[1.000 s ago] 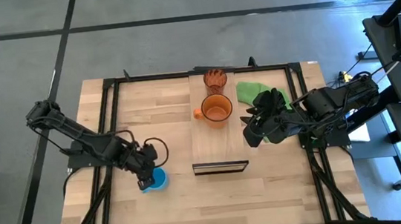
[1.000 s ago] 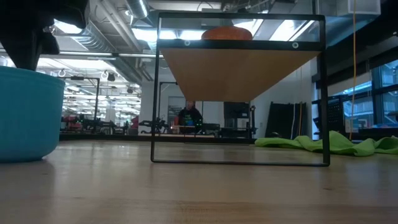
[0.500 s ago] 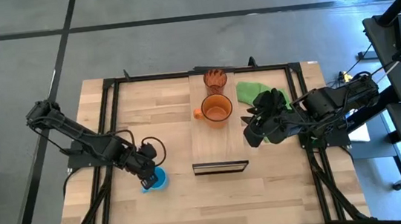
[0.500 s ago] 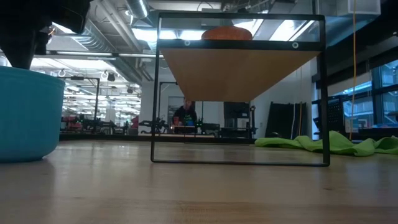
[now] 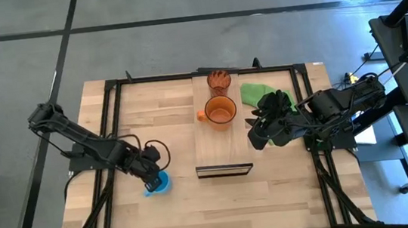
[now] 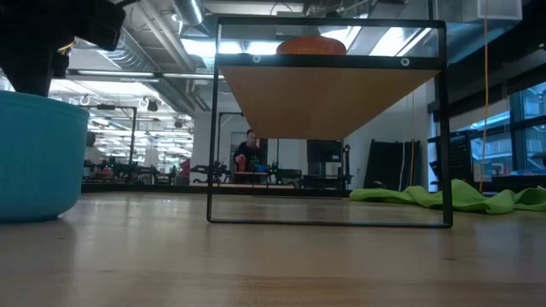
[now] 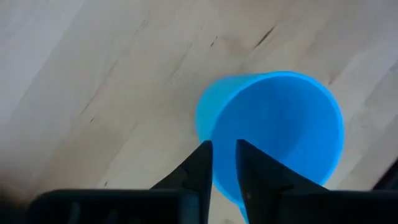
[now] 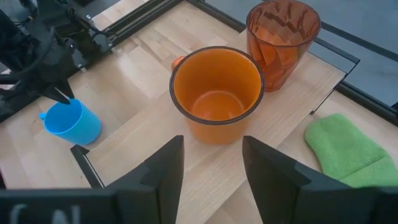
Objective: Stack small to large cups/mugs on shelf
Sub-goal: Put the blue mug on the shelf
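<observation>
Two arms reach in. The left gripper (image 5: 153,181) angles down, fingers opening over the rim of the light blue mug (image 5: 160,183) on the table, beside the shelf (image 5: 222,138). The right gripper (image 5: 256,133), fingers spread, hovers near the orange mug (image 5: 220,111).

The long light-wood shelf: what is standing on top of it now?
On the light-wood shelf stand the orange translucent handled mug and, beside it, the reddish-brown ribbed cup, both empty. The light blue handled mug is on the table, at the left gripper. The shelf's underside is hidden from above.
</observation>
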